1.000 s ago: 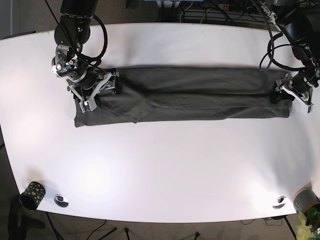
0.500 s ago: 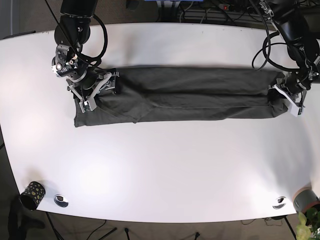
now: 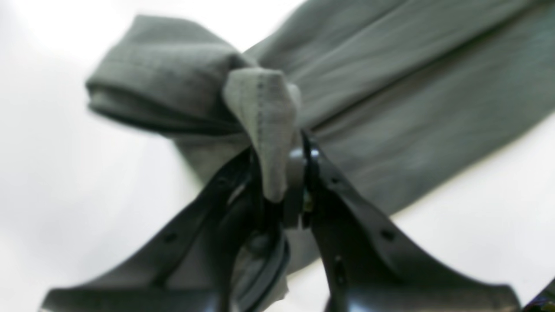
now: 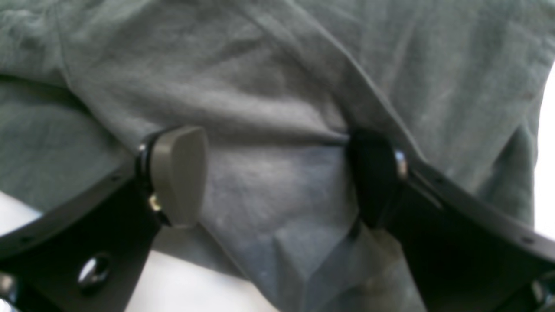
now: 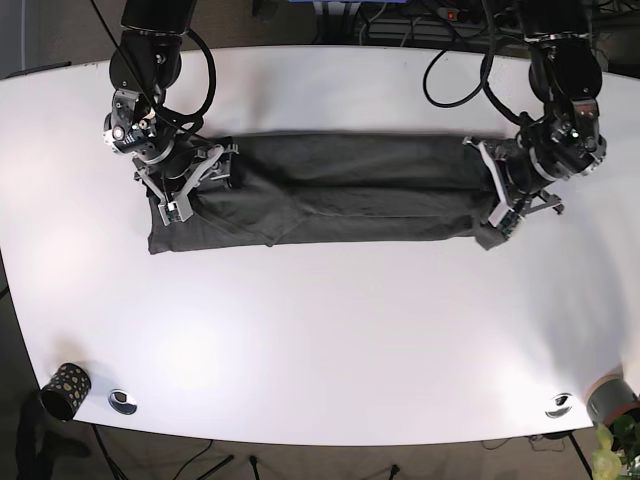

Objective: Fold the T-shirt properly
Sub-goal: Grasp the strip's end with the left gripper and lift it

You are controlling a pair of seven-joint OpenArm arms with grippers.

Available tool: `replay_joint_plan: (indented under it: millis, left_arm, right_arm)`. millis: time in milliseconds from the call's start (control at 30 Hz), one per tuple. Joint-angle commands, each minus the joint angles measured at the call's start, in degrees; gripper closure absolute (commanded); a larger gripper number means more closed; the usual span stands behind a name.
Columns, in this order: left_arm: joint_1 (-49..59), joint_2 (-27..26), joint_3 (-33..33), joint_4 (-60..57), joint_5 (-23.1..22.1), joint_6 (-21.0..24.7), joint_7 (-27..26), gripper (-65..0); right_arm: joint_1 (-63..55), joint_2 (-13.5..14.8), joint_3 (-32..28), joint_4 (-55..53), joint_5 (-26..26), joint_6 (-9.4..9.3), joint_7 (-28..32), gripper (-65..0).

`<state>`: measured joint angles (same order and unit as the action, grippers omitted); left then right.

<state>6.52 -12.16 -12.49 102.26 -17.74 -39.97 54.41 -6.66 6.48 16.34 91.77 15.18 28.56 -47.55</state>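
The dark grey T-shirt (image 5: 340, 190) lies as a long folded strip across the white table (image 5: 320, 330). My left gripper (image 5: 500, 198) is at the strip's right end, shut on a stitched hem fold of the T-shirt (image 3: 390, 108); the pinch shows in the left wrist view (image 3: 295, 164), with the end lifted and bunched. My right gripper (image 5: 185, 185) rests on the strip's left end. In the right wrist view it (image 4: 277, 173) is open, its fingers (image 4: 177, 173) spread wide over the T-shirt (image 4: 260, 86), which lies in folds beneath them.
A black patterned cup (image 5: 65, 388) stands at the front left corner. Two round metal fittings (image 5: 122, 400) (image 5: 558, 405) sit near the front edge. A grey pot with a plant (image 5: 612, 402) is at the front right. Cables run behind the table's far edge.
My left gripper has moved leftwards with the T-shirt's right end in it, shortening the strip. The right arm has not moved.
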Motion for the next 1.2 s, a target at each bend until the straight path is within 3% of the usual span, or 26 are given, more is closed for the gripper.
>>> replay_joint_plan:
  millis: [0,200,333,700,833,967,1033,1167]
  left_arm:
    - [-0.9,2.0,2.0,1.2,2.0,0.0,-0.7,-0.3]
    - [-4.2,7.6,8.3,0.5,9.6,0.0,-0.7,-0.3]
    - [-5.7,11.8,8.8,-1.6,13.8,0.0,-0.7,-0.3]
    - [-8.7,14.0,12.2,-4.3,15.9,0.0,-0.7,-1.9]
    - [-8.7,14.0,13.7,-4.3,15.9,0.0,-0.7,-17.6]
    - [-8.7,14.1,15.2,-3.8,15.9,0.0,-0.7,-40.0]
    - [-8.7,14.1,17.0,-3.5,15.8,0.0,-0.7,-43.6]
    - [-8.6,13.7,23.3,0.2,15.6,0.0,-0.6,-43.9]
  right_arm:
    - [0.5,-0.1,0.1,0.3,-0.3,0.06,-0.7,-49.5]
    - [0.5,-0.4,0.1,0.3,-0.2,0.06,-0.7,-49.5]
    - [0.6,-0.4,0.1,0.5,-0.2,0.06,-0.7,-49.5]
    - [0.6,-0.4,0.1,0.3,-0.2,0.06,-0.6,-49.5]
    - [0.6,-0.4,0.1,0.5,-0.1,0.06,-0.6,-49.5]
    - [0.6,-0.4,0.1,0.5,-0.1,0.06,-0.6,-49.5]
    - [0.6,-0.4,0.1,0.5,-0.1,0.06,-0.6,-49.5]
    - [0.6,-0.4,0.1,0.5,-0.1,0.06,-0.6,-49.5]
